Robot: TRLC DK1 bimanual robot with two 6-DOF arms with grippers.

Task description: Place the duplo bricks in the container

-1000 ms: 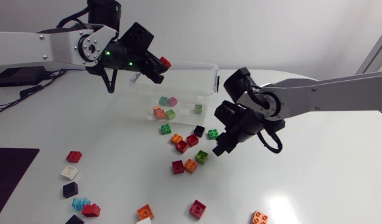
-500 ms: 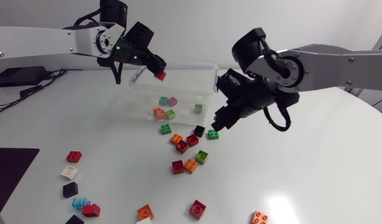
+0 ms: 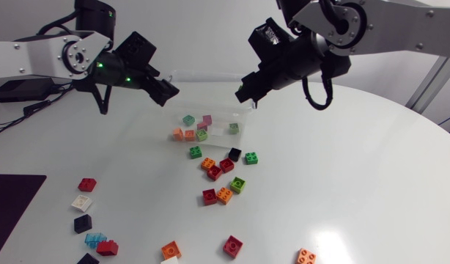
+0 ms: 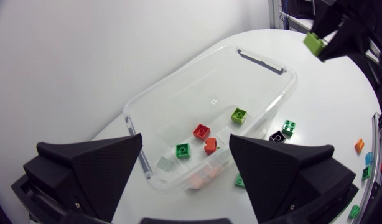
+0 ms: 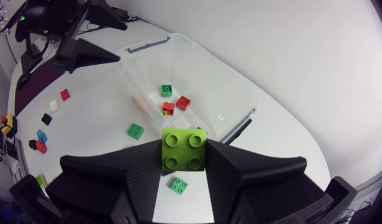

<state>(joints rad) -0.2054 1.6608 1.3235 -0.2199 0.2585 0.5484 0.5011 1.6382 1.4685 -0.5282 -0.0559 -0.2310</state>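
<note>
Up from the scattered bricks [image 3: 223, 176] swung the right gripper [image 3: 245, 91], pinching a lime-green square duplo brick [image 5: 183, 148] over the near end of the clear plastic container [image 5: 178, 38], whose open floor lies just ahead and below. Backed off, the left gripper [image 3: 163, 88] gapes wide, empty.

I see the container [image 4: 197, 87] open above; left gripper [image 3: 165, 91] and right gripper [image 3: 245, 91] flank it, loose bricks [image 3: 225, 165] crowd beside.

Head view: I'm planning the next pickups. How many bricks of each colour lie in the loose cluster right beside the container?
Red bricks: 3
Orange bricks: 2
Green bricks: 2
Lime brick: 1
Black brick: 1
Total: 9
</note>
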